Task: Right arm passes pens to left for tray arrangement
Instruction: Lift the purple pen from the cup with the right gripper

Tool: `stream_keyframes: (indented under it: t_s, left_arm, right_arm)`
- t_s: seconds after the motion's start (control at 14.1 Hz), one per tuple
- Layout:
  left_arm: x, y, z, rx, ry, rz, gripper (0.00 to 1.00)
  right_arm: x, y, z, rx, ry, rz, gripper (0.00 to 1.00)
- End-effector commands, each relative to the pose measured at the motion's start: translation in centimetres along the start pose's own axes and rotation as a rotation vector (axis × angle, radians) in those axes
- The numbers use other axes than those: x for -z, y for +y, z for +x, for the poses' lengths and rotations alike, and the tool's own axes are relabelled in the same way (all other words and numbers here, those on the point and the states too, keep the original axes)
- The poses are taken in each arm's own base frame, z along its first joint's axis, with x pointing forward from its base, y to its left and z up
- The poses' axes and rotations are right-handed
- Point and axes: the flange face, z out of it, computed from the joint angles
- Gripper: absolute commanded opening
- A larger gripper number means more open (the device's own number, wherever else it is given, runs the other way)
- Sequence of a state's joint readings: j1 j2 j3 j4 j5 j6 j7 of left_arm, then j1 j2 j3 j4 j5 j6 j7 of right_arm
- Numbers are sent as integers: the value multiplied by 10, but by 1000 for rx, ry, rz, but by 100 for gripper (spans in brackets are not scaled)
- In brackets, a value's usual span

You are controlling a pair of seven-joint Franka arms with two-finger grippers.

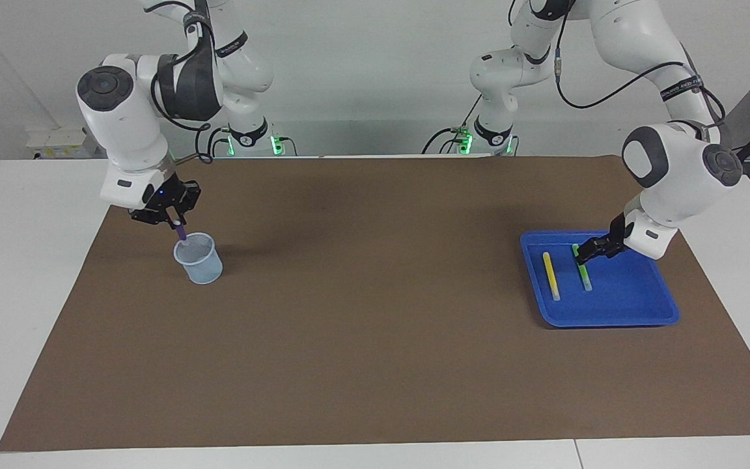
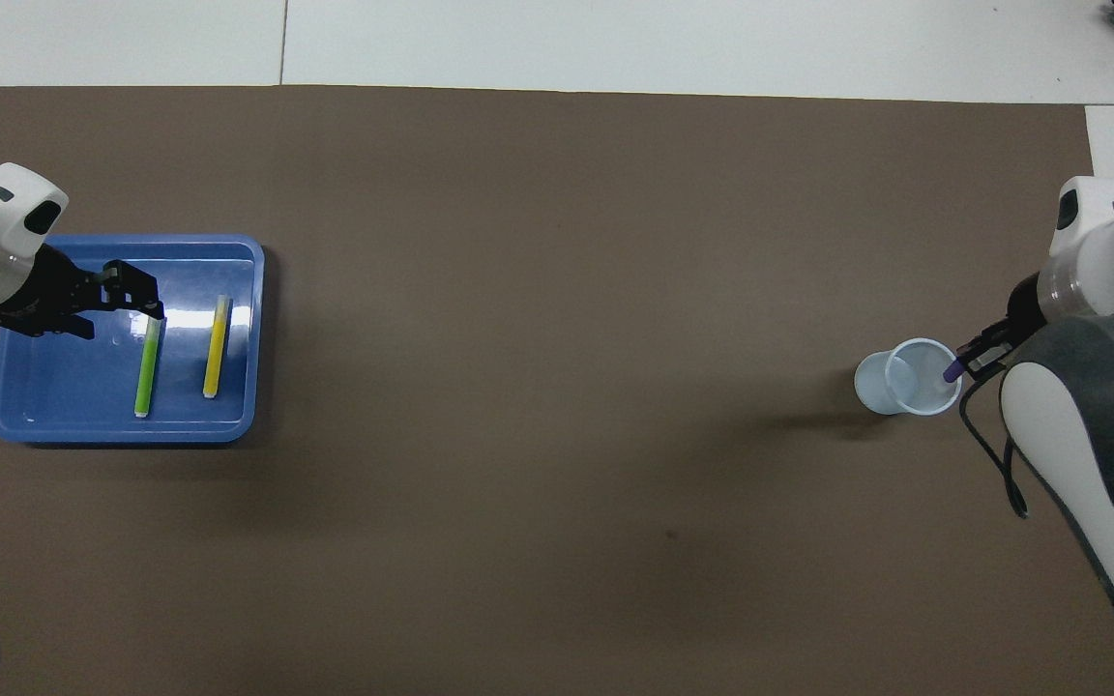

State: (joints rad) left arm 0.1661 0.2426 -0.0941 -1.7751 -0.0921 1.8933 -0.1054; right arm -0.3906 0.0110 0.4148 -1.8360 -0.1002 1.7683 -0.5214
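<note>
The blue tray (image 1: 609, 319) (image 2: 122, 430) lies at the left arm's end of the table. A yellow pen (image 1: 551, 276) (image 2: 216, 346) and a green pen (image 1: 583, 275) (image 2: 145, 372) lie side by side in it. My left gripper (image 1: 588, 253) (image 2: 127, 302) hangs open over the green pen's end farther from the robots, holding nothing. At the right arm's end, my right gripper (image 1: 176, 223) (image 2: 971, 360) is shut on the purple pen (image 1: 181, 232) (image 2: 952, 370). The pen points down, with its lower end at the mouth of the pale blue cup (image 1: 199, 262) (image 2: 891, 382).
A brown mat (image 1: 375, 339) covers most of the white table (image 1: 23, 273). The tray and the cup are the only things standing on it.
</note>
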Motion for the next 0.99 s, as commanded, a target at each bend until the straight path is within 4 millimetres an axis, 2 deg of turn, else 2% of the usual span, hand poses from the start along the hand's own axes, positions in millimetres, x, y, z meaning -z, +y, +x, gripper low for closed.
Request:
stream_keyframes:
  t_s: [0.0,0.14,0.28,0.71,0.92]
  left_arm:
    - [38,24,-12,91,-41,-46,100]
    - [58,47,-22,139,-65,-67,100]
    - [72,64,-31,239,-84,-97,100]
    - [104,102,-63,493,-129,-218,100]
    - [116,113,-78,696,-213,-333,100]
  right_arm:
    - [25,-16,9,9,40,68,0]
    - [33,-28,16,-34,98,152,0]
    - [39,-52,29,-101,136,215,0]
    - [68,-140,76,-370,259,430,0]
    - [79,-200,100,-474,306,472,0]
